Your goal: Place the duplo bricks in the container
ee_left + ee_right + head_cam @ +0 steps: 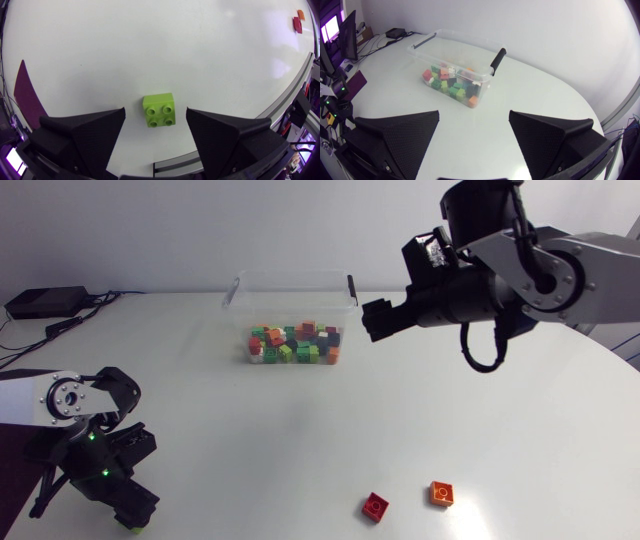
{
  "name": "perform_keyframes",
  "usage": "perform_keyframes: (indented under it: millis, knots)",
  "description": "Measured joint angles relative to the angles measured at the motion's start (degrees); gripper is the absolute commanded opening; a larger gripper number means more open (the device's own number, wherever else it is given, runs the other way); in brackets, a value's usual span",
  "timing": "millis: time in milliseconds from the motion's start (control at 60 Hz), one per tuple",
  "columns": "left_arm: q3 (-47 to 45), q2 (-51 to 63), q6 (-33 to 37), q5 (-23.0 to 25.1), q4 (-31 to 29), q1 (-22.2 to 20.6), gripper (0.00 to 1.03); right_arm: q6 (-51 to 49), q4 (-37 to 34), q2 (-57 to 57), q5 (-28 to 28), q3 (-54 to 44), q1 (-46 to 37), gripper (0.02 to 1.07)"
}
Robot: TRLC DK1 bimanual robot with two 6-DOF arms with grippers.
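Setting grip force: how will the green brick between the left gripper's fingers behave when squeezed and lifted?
The green brick looks like rigid moulded plastic, so it likely won't deform. Small and blocky, it is probably light. Lying flat, studs up, it should not roll, but might slide on the glossy table.

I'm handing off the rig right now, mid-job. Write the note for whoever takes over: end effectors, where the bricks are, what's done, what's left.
Left end effector: open, low over the table, with the green brick between its fingers, touching neither.
Right end effector: open and empty, raised beside the container.
Done: many bricks lie in the container, at the table's far middle.
Left: three loose bricks. The green brick still needs a grasp. The red brick and orange brick sit close together near the front edge, on the right arm's side.
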Motion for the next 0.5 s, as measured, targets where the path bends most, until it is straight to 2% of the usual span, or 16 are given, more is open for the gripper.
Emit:
perform_keyframes:
  millis: [133, 183, 217, 233, 250, 500]
  knots:
    - [-0.2, 1.0, -0.7, 0.0, 1.5, 0.0, 0.53, 0.0, -2.8, -4.9, 0.0, -5.2, 0.9, 1.02]
    - [-0.6, 1.4, -1.1, 0.0, 2.3, 0.0, 0.41, -0.4, -4.2, -6.8, 0.0, -7.8, 1.8, 1.02]
    - [-0.9, 1.6, -1.1, 0.0, 2.5, 0.0, 0.29, -1.0, -5.1, -7.8, -0.1, -9.4, 2.5, 1.02]
    - [-1.1, 1.7, -1.1, 0.1, 2.5, 0.0, 0.28, -1.3, -5.9, -8.6, -0.1, -10.6, 3.0, 1.02]
    - [-1.2, 1.7, -1.1, 0.0, 2.5, 0.0, 0.2, -1.4, -6.3, -9.0, -0.2, -11.2, 3.2, 1.02]
    - [-1.7, 1.7, -1.3, 0.0, 2.7, -0.9, 0.16, -6.1, -14.2, -13.6, -1.0, -20.7, 7.5, 1.02]
